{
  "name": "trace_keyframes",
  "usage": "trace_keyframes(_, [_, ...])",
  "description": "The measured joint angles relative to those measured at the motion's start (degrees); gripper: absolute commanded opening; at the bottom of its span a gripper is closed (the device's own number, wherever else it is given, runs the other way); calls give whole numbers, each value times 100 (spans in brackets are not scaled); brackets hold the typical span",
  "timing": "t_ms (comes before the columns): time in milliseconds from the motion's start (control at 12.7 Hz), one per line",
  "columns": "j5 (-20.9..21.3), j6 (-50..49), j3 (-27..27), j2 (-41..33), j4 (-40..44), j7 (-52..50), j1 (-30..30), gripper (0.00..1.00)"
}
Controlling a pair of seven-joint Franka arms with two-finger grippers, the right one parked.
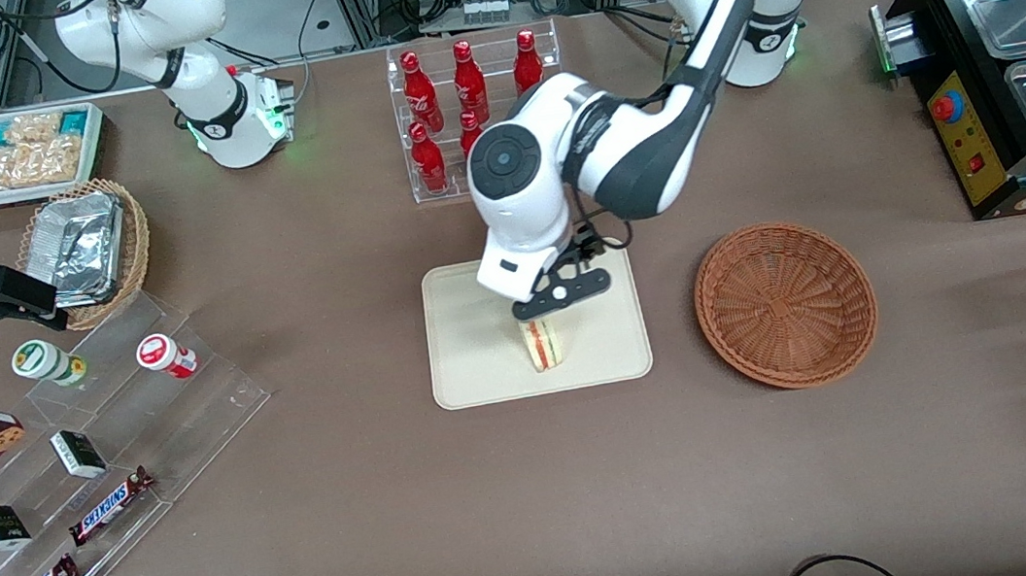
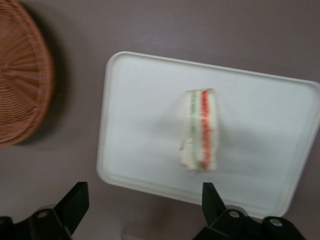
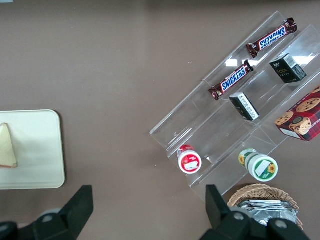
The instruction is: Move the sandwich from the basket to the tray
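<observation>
Hovering above the tray (image 1: pixel 474 371), my pincer (image 1: pixel 563 299) holds its two black fingers (image 2: pixel 75 202) spread wide apart, and nothing is between them. The sandwich (image 1: pixel 541 343) lies on the tray, just under the pincer and free of it. It is a small wedge of soft pale bread, and on its cut edge I see thin stripes of red and yellow-green filling.

The tray is a flat cream-beige rectangle with rounded corners and a low smooth rim. Its surface looks matte and plain. In the left wrist view the sandwich (image 2: pixel 201 130) sits near the middle of the tray (image 2: pixel 140 100), with bare tray all around it.

The basket (image 1: pixel 785 303) stands on the desk (image 1: pixel 358 542) beside the tray, toward the working arm's end. It is round and shallow, woven of reddish-brown wicker, with ribs running out from its center like rays. Nothing lies inside it.

The desk has a dull brown covering. Farther from the front camera than the tray there is a clear acrylic rack (image 1: pixel 476 107) with shiny red bottles (image 1: pixel 469 78). Toward the parked arm's end, a clear stepped display (image 1: pixel 103 456) carries glossy candy bars (image 1: pixel 109 506) and small boxes, and a lighter tan wicker basket (image 1: pixel 93 251) holds crinkled foil containers.
</observation>
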Motion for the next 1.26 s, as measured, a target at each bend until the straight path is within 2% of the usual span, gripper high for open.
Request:
trace_keyframes(316, [8,-258,120,-307,-362,823,479,100])
trace_keyframes(947, [10,-615,124,-1913,-1872,3038,1759,100])
trace_keyframes(1263, [8,-1493,-611,-2466,-1955,4191,3124,100])
